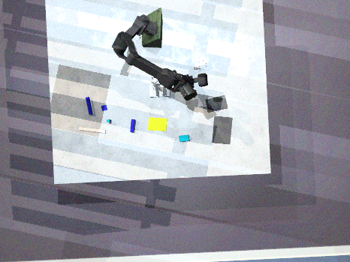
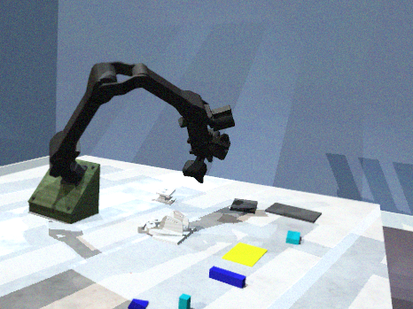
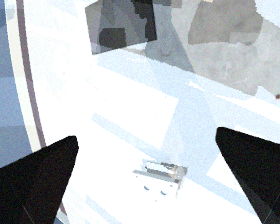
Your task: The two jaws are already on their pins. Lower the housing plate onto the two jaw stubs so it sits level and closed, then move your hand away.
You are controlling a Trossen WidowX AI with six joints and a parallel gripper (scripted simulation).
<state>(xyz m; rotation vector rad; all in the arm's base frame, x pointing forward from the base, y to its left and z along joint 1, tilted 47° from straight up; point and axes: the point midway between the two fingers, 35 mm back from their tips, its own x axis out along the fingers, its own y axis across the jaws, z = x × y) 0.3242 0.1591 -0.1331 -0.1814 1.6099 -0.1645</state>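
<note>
My gripper [image 1: 191,82] [image 2: 211,169] [image 3: 148,137] is open and empty, high above the table. A small white piece with round holes, which looks like the housing plate [image 1: 200,63] [image 2: 165,194] [image 3: 159,185], rests on the table on a low support. In the wrist view it lies well below the fingers, low in the middle. The white jaw assembly [image 1: 153,91] [image 2: 175,222] stands on its flat base nearer the camera in the exterior view. The arm hides part of it in the top view. Its pins and stubs are too small to tell apart.
Beyond the white parts are a small dark plate [image 1: 216,103] [image 2: 244,205] [image 3: 122,25] and a larger dark plate [image 1: 222,130] [image 2: 293,212]. A yellow square [image 1: 157,124] [image 2: 245,254], a blue bar [image 1: 132,125] [image 2: 227,276] and a cyan block [image 1: 184,138] [image 2: 293,237] lie toward the front.
</note>
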